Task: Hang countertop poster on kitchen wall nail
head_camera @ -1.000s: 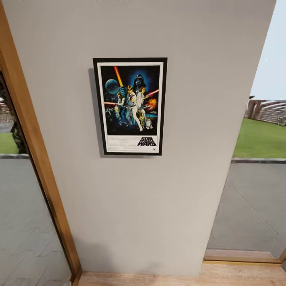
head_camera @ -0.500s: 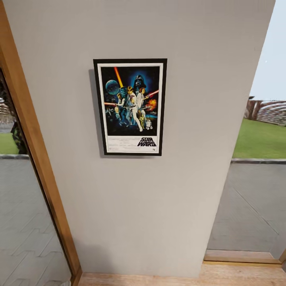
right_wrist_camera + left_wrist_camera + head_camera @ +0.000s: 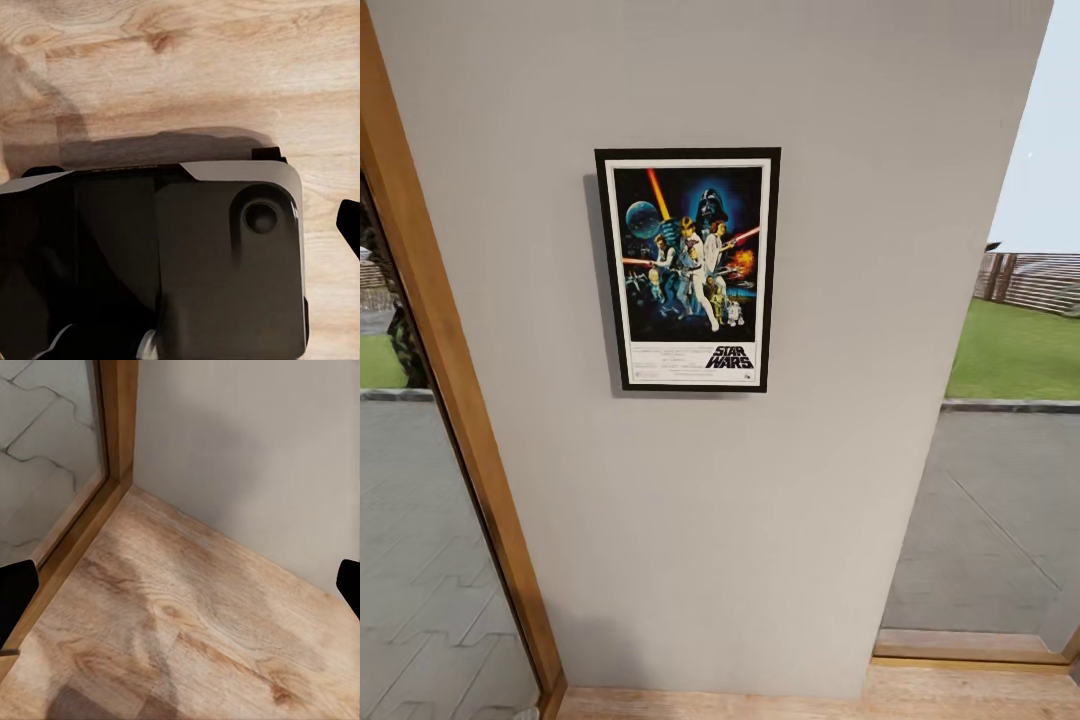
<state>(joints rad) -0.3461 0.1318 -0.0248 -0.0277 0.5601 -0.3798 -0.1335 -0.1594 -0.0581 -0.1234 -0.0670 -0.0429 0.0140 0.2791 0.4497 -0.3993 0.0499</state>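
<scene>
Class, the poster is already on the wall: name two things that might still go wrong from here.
1. The poster hangs slightly tilted on the grey wall, with no nail visible, so its seating cannot be confirmed; it might slip.
2. The wooden door frame stands close beside the wall; turning away could clip it.

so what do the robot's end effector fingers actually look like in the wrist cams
Little shows. In the left wrist view, the left end effector has plain black fingertips at the frame edges, without markings or cables. In the right wrist view, one black fingertip shows beside a dark, grey-edged robot body part.
</scene>
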